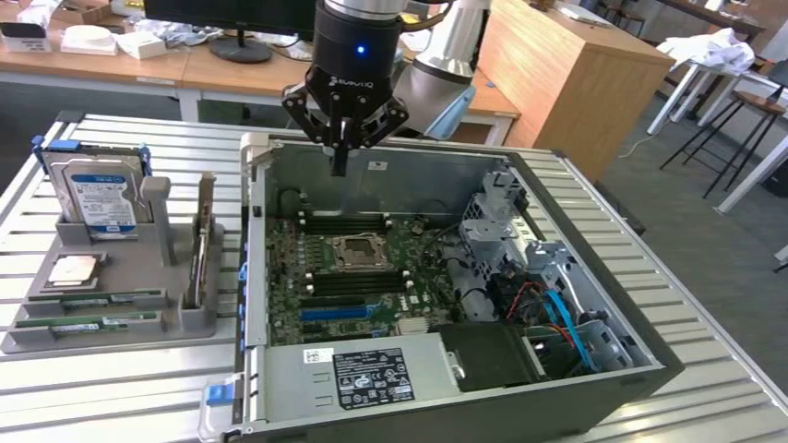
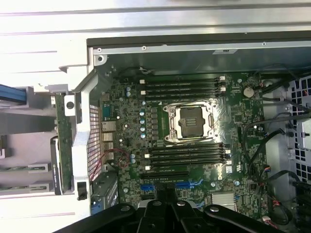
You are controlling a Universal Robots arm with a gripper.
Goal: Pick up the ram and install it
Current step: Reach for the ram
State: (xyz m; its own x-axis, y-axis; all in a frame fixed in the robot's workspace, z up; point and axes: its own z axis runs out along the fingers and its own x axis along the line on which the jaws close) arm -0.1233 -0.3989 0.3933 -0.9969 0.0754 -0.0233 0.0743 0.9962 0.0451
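While closed gripper hovers, ram lies thin, green (in tray).

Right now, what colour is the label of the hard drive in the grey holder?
Blue and white; the hard drive shows best in the exterior view.

Tubular silver-grey arm had pale blue cap at joint. Black cylindrical wrist section bore small blue light, lit. Matte black gripper carried faint white lettering across body, angular linkage bars on both sides, slim dark fingers tapering to narrow tip. In wrist view, same black linkages showed glossy curved edges and round pivot pins at knuckles.
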